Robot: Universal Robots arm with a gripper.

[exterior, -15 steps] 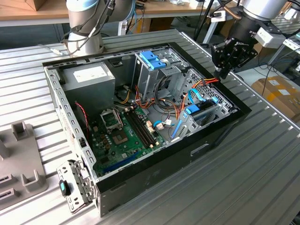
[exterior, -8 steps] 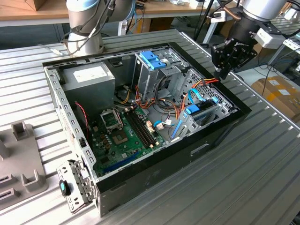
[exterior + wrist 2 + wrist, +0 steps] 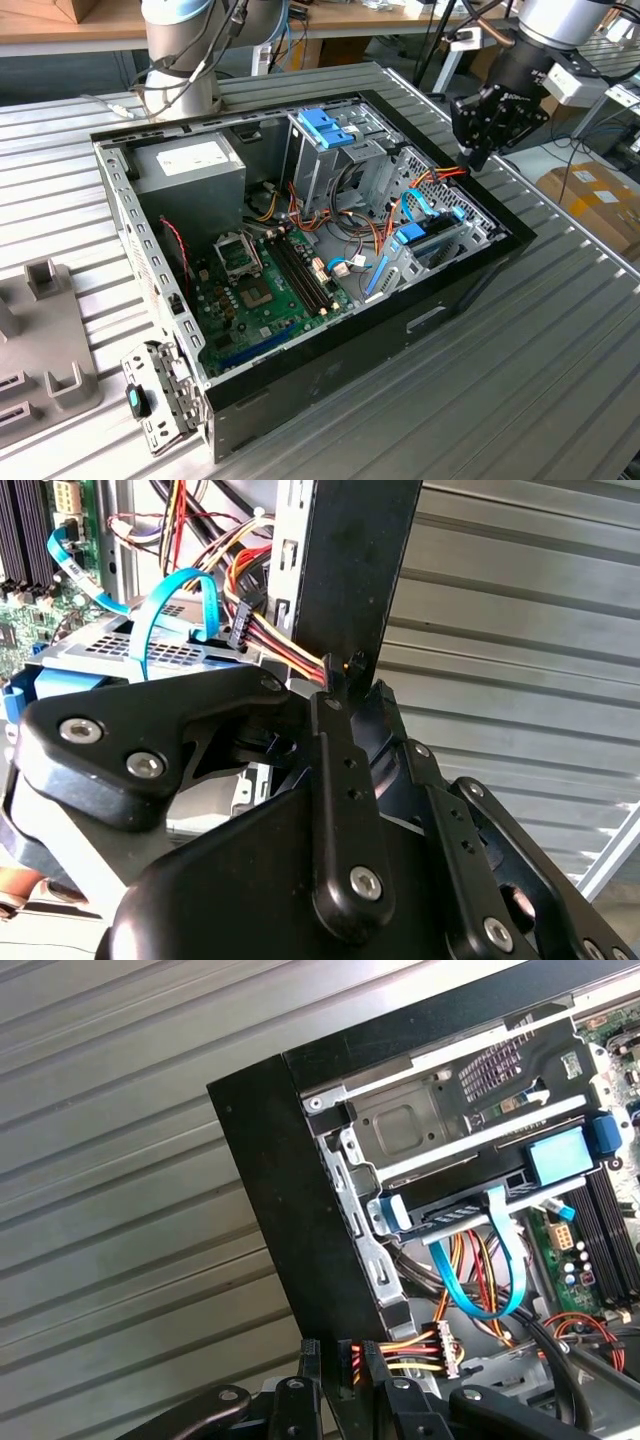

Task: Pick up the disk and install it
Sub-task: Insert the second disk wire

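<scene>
The black gripper (image 3: 478, 150) is held raised at the exterior view's right, pointed downward. In both wrist views its fingers (image 3: 310, 1355) are seen close together.

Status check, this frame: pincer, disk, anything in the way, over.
Pincer part open by power cable at case corner. Disk sits in bay, blue cable looping from it.

Ribbed grey metal tabletop (image 3: 540, 330) stretching right across the exterior view, catching bright, even light. Behind it runs a long light wooden workbench (image 3: 70, 25), dark underneath. A brown cardboard box (image 3: 595, 200) sits low at the exterior view's right (beyond the table's edge).
</scene>
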